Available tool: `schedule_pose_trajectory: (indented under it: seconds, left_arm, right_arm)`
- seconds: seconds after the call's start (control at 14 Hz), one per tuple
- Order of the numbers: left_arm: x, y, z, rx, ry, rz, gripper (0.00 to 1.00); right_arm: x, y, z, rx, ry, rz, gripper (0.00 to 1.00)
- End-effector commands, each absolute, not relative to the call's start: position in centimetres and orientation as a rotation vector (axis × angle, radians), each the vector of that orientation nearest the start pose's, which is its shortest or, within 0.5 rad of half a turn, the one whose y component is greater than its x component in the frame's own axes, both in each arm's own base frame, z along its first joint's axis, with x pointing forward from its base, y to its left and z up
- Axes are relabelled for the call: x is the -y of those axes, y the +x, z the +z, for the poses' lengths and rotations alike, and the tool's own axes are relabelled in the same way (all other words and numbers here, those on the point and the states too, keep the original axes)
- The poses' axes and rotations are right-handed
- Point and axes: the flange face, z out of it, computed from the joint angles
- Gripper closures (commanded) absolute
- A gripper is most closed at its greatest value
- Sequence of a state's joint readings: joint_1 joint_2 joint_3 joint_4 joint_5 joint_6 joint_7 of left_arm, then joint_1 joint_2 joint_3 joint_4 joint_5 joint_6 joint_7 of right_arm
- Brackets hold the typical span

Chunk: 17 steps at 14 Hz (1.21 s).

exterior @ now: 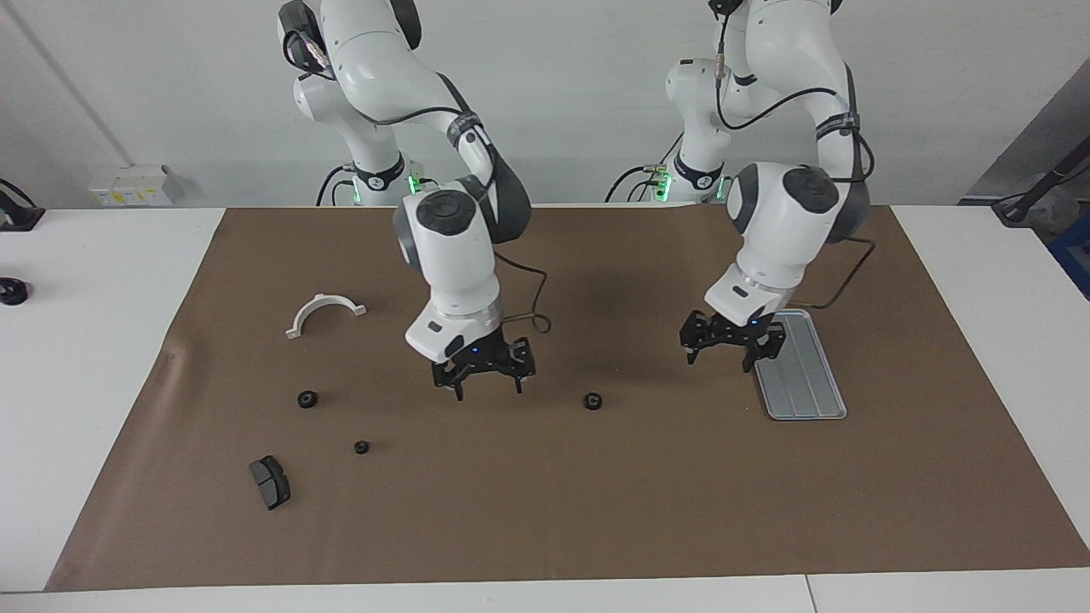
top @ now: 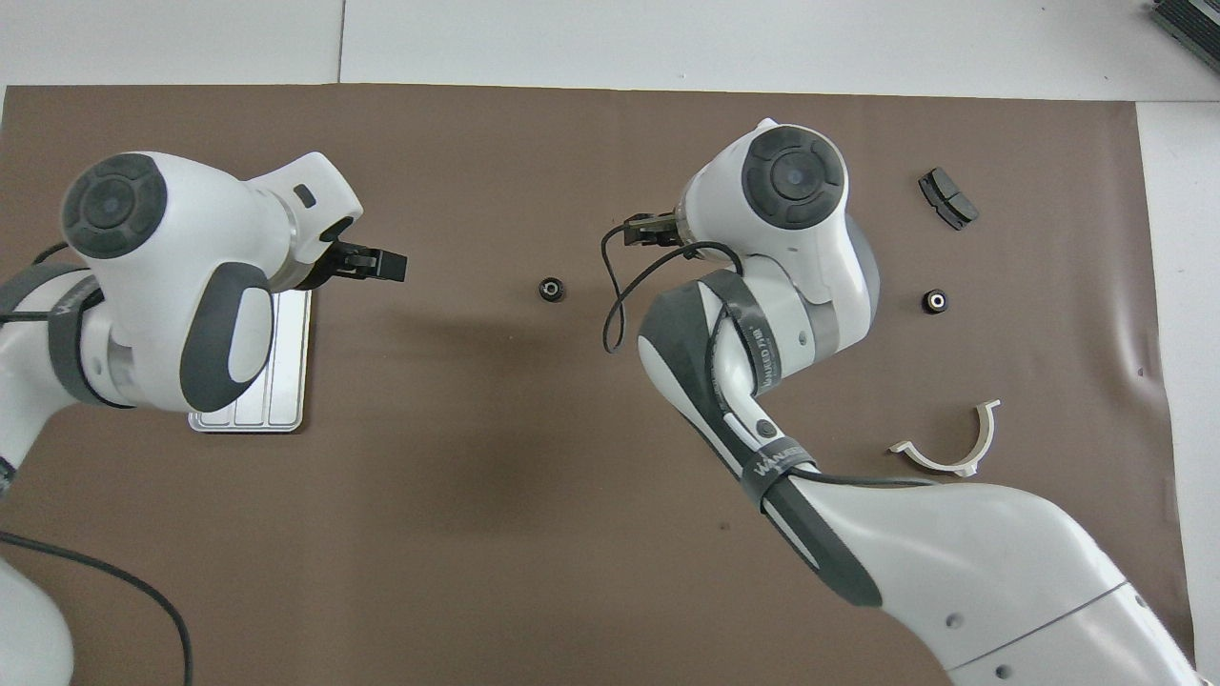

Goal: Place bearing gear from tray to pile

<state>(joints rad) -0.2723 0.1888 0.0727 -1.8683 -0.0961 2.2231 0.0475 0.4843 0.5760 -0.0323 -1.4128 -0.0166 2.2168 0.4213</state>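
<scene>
One black bearing gear (exterior: 593, 400) (top: 550, 289) lies alone on the brown mat, between my two grippers. My right gripper (exterior: 488, 387) (top: 637, 232) hangs open and empty well above the mat, beside that gear. My left gripper (exterior: 722, 353) (top: 396, 267) is open and empty over the edge of the silver tray (exterior: 805, 383) (top: 286, 381), whose visible ridged surface is bare. The pile toward the right arm's end holds two more gears (exterior: 307, 398) (exterior: 361, 446), a dark brake pad (exterior: 270, 481) (top: 947, 197) and the white half-ring bracket (exterior: 325, 311) (top: 948, 448).
The brown mat (exterior: 545, 511) covers most of the white table. A small black object (exterior: 12, 291) sits off the mat at the right arm's end. The right arm's wrist hides the mat nearer to the robots than its gripper.
</scene>
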Motion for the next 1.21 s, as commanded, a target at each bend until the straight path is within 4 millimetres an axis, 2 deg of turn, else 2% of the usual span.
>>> schedule_pose_trajectory:
  seconds: [0.0, 0.14, 0.29, 0.43, 0.5, 0.57, 0.71, 0.93, 1.07, 1.14]
  left_arm:
    - [9.3, 59.9, 45.4, -0.304, -3.181, -0.201, 0.0]
    - [6.9, 59.4, 47.5, -0.306, -3.178, -0.202, 0.0]
    - [4.9, 58.7, 49.4, -0.328, -3.151, -0.187, 0.0]
    - [3.6, 57.7, 52.7, -0.336, -3.101, -0.152, 0.0]
    - [3.1, 57.6, 54.6, -0.329, -3.092, -0.122, 0.0]
    - [1.7, 57.3, 56.9, -0.292, -3.095, -0.088, 0.0]
    - [1.3, 56.8, 59.8, -0.278, -3.101, -0.048, 0.0]
    - [1.2, 55.5, 63.9, -0.267, -3.129, 0.012, 0.0]
    - [1.0, 54.4, 64.9, -0.263, -3.134, 0.041, 0.0]
    - [1.0, 53.6, 64.6, -0.27, -3.135, 0.041, 0.0]
  right_arm:
    - [-37.5, 67.1, 36.4, 0.075, -3.054, -0.409, 0.0]
    - [-40.8, 65.8, 34.1, 0.123, -3.025, -0.439, 0.0]
    - [-41.4, 65.6, 33.8, 0.145, -3.016, -0.467, 0.0]
    - [-44.2, 64.0, 31.7, 0.214, -3.014, -0.462, 0.0]
    - [-44.3, 63.9, 30.7, 0.221, -3.018, -0.471, 0.0]
    - [-44.5, 63.8, 30.6, 0.239, -3.029, -0.481, 0.0]
    - [-46.0, 62.7, 30.6, 0.26, -3.022, -0.482, 0.0]
    - [-46.1, 62.5, 28.6, 0.29, -3.038, -0.49, 0.0]
    - [-46.1, 62.6, 28.6, 0.291, -3.036, -0.495, 0.0]
    - [-46.1, 62.6, 28.6, 0.291, -3.037, -0.493, 0.06]
